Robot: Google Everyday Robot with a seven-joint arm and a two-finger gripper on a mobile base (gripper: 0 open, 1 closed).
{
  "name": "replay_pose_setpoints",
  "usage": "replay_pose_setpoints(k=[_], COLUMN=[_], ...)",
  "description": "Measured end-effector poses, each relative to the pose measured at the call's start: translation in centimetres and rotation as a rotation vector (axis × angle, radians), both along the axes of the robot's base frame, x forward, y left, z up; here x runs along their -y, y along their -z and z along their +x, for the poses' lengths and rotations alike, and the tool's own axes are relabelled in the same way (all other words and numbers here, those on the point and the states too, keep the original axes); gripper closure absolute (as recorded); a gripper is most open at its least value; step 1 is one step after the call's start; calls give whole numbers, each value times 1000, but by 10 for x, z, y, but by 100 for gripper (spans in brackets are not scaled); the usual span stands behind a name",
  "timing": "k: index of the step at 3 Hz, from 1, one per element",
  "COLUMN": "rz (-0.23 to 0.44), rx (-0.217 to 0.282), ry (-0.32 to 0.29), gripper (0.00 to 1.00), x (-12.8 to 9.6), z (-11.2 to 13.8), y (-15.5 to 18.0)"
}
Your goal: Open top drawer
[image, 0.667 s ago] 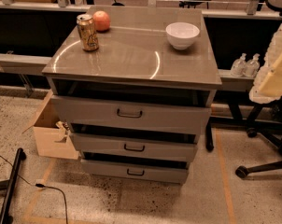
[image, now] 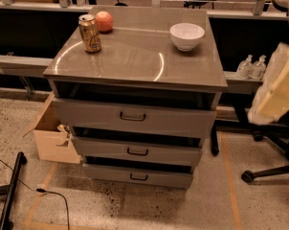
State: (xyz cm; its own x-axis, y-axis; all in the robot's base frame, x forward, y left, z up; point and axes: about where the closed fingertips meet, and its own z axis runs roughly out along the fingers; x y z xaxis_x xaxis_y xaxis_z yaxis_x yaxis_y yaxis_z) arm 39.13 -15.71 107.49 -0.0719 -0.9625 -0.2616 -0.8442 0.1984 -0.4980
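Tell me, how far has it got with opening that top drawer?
Barely started. The widest grey metal top drawer shows only a dark gap above its front. The robot's pale hand hangs at the right edge, away from the small black handle. Reaching, gripping and pulling remain.

Top drawer (image: 96, 114) looks matt grey metal; cabinet top (image: 135, 51) glossy, reflective; gripper (image: 276, 87) at right edge, blurred, possibly pale plastic.

Dim, warm light from above draws curved glare arcs on the worktop (image: 135, 56) and deep shadow under it. At the right edge the pincer (image: 278, 87) is a pale, unfocused blur.
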Motion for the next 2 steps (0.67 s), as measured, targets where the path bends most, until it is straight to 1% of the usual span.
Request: replay_pose_setpoints(k=[1, 2], rz=[76, 176], rx=[-69, -101], ry=[-88, -178], gripper=[0, 0], x=[-14, -28], z=[-20, -23], y=[54, 117])
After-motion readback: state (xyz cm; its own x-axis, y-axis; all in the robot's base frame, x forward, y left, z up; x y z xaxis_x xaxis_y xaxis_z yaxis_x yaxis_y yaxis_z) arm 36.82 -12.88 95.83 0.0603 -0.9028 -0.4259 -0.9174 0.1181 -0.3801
